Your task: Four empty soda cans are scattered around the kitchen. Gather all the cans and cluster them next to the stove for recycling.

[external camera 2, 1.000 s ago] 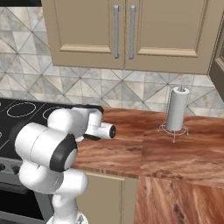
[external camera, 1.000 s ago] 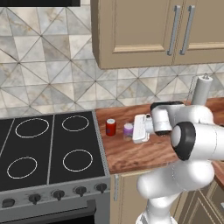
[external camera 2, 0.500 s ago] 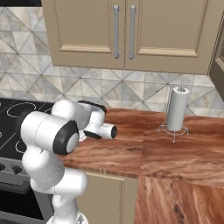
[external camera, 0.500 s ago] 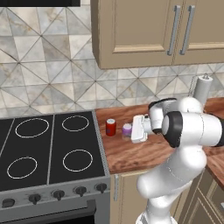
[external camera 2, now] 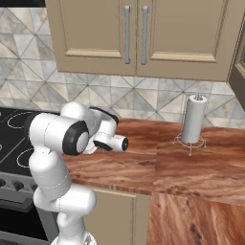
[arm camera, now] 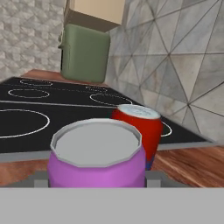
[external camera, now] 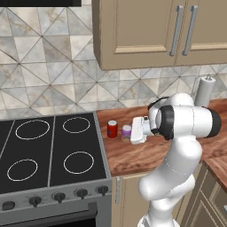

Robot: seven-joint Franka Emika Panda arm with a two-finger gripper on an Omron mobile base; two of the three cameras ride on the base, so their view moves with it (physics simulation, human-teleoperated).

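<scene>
- stove (external camera: 48,150): wide black glass cooktop, white ring burners, grey steel front with dark knobs below. Takes the left of the left base view, flush against the tabletop's left edge.
- tabletop (external camera: 133,155): reddish-brown wood grain, runs right from the stove. Tiled backsplash with a triangle pattern behind, beige cabinets (external camera: 146,33) with bar handles above.
- paper-towel roll (external camera 2: 194,125): tall white cylinder on a wire stand, far right on the tabletop, well apart from the cans.
- green boxy appliance (arm camera: 85,54): rounded corners, at the far side of the cooktop in the hand view.
- claw (external camera: 134,131): reaches left, level over the tabletop, at the purple can. Hand view has the can dead centre between the two dark tips, which sit just outside its sides. Jaws partway open; cannot tell whether they grip it or merely bracket it.
- purple can (arm camera: 97,157): small cylinder, pale purple body, flat silver top with raised rim. Upright on the tabletop near the stove's right edge.
- red can (external camera: 112,129): same shape, red body, silver top. Upright just left of the purple can, between it and the stove; close beside it, contact unclear.
</scene>
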